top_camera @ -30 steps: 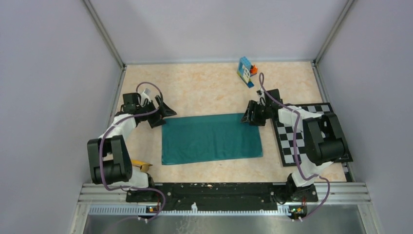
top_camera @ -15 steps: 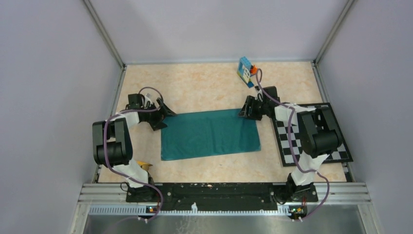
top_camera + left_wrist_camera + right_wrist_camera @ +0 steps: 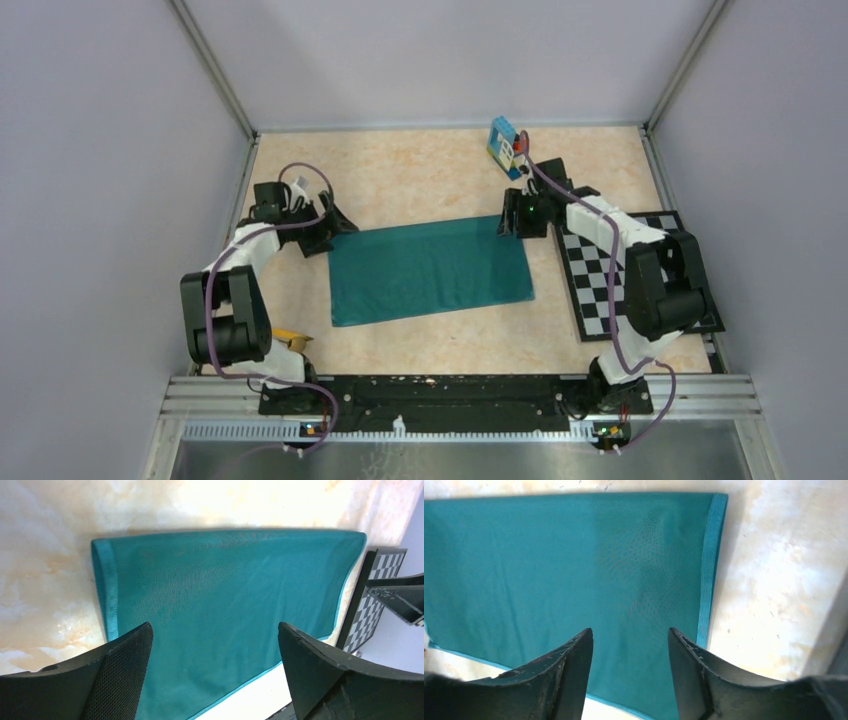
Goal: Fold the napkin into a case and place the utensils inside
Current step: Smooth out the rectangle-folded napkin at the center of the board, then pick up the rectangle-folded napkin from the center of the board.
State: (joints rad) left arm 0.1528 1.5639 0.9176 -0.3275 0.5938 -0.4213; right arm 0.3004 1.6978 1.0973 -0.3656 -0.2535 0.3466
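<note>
As the napkin (image 3: 430, 272) lies flat, left gripper (image 3: 214, 630) and right gripper (image 3: 629, 632) gape empty.

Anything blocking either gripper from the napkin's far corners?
Nothing visible. The left gripper and right gripper are both open at the far corners of the napkin, and the wrist views show only cloth between their fingers. The toy blocks and checkerboard mat lie clear of it.

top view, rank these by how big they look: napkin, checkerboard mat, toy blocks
1. napkin and checkerboard mat: too close to rank, the right arm covers part of the mat
2. toy blocks: clearly smallest
</note>
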